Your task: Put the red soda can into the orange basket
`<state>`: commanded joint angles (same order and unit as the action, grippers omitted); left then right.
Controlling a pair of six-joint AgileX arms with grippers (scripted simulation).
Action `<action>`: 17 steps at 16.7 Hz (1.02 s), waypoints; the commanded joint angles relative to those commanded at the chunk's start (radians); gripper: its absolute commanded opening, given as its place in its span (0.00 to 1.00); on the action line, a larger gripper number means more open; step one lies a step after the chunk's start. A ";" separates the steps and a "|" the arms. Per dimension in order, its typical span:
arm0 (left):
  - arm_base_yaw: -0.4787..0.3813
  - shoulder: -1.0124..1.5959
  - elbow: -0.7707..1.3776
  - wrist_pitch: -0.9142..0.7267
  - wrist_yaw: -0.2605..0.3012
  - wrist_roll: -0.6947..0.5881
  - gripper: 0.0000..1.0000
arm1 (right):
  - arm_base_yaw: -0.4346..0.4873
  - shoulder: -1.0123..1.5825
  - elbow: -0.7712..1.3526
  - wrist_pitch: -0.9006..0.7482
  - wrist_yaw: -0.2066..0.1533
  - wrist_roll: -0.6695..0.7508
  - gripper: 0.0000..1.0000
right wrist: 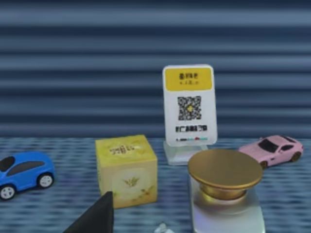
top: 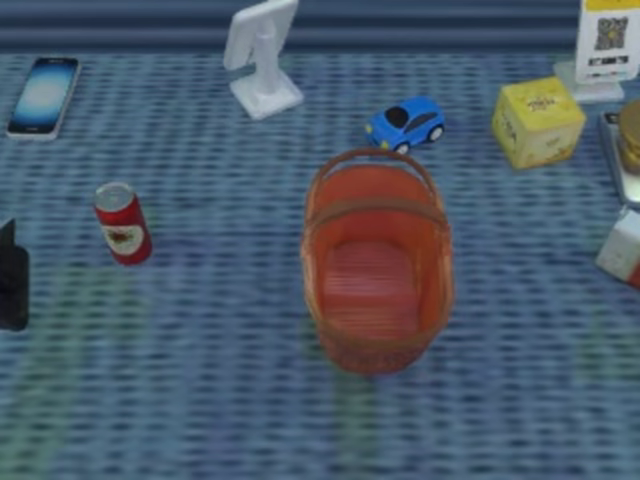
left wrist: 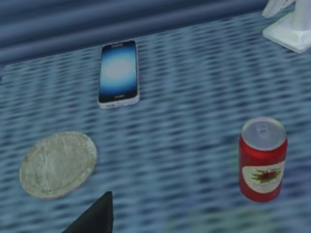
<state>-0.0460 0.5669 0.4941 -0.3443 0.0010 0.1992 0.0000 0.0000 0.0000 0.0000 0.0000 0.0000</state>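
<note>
Small red cylindrical soda can (top: 123, 223) upright near counter's left edge, well apart from large orange ribbed plastic basket (top: 377, 275). Left end effector (top: 12, 277) beside can; finger state indiscernible. Off-centre approach likely to topple can.

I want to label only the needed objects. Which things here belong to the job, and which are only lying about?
For the job:
red soda can
orange basket

Just lying about:
phone
white stand
blue toy car
yellow box
QR sign
pink toy car
grey disc
</note>
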 joint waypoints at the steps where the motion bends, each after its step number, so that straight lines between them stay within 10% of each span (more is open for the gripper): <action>1: -0.007 0.104 0.086 -0.052 0.001 0.031 1.00 | 0.000 0.000 0.000 0.000 0.000 0.000 1.00; 17: -0.099 1.590 1.290 -0.790 0.005 0.452 1.00 | 0.000 0.000 0.000 0.000 0.000 0.000 1.00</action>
<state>-0.1455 2.1569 1.7846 -1.1345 0.0063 0.6516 0.0000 0.0000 0.0000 0.0000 0.0000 0.0000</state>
